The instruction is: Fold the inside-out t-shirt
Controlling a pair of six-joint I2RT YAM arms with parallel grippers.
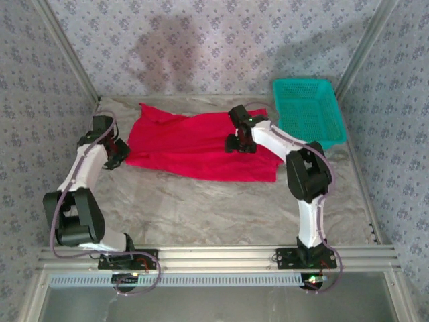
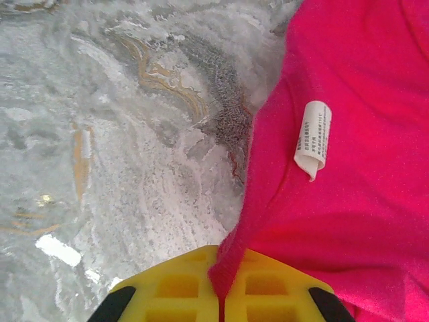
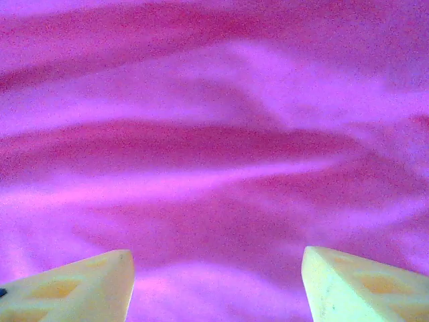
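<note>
**A:** Which step are you on?

**B:** An early one, I'd judge. Your left gripper [image 2: 220, 295] is pressed together on the left edge of the shirt [image 1: 194, 147], with a fold of cloth nipped between its yellow fingers. The shirt lies spread and rumpled across the far half of the table [image 1: 201, 208], and no fold is made yet. The basket [image 1: 308, 111] sits near its right end.

**A:** And the right gripper?

**B:** Your right gripper [image 3: 218, 282] hovers over the shirt's right part, jaws spread, holding nothing. The next move calls for it to drop and pinch cloth, so you can lift one side with both arms.

**A:** What do the views add?

**B:** The left wrist view gives you the white tag [image 2: 313, 137], close by the pinched edge. The top view gives you the whole outline.
</note>
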